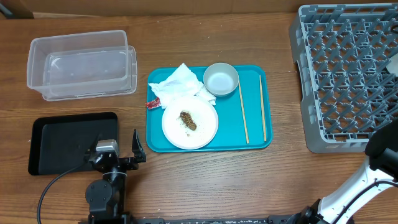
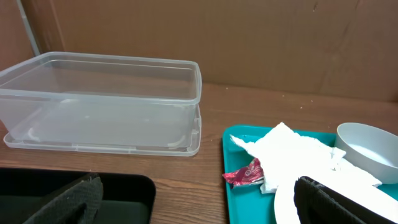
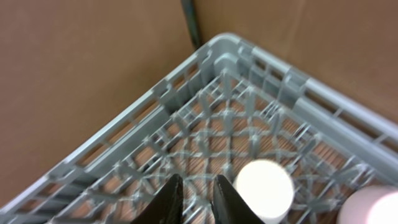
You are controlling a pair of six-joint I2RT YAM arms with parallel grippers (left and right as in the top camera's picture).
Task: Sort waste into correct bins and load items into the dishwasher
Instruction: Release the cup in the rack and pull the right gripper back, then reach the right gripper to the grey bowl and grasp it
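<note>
The teal tray (image 1: 258, 140) holds crumpled white napkins (image 1: 180, 84), a red wrapper (image 1: 153, 102), a flat plate (image 1: 205, 127) with a brown food scrap (image 1: 188, 120), a white bowl (image 1: 221, 79) and two chopsticks (image 1: 243, 115). My left gripper (image 1: 119, 143) is open and empty, low between the black tray (image 1: 68, 142) and the teal tray. In the left wrist view the gripper (image 2: 199, 199) faces the clear tub (image 2: 106, 99), napkins (image 2: 292, 152) and wrapper (image 2: 245, 173). My right gripper (image 3: 196, 196) is almost closed and empty over the grey dish rack (image 3: 205, 118), beside a small white cup (image 3: 264, 190).
The clear tub (image 1: 81, 65) stands at the back left. The dish rack (image 1: 342, 74) fills the right side. A second pale round dish (image 3: 379, 205) sits in the rack at the edge of the right wrist view. Cardboard walls stand behind the table.
</note>
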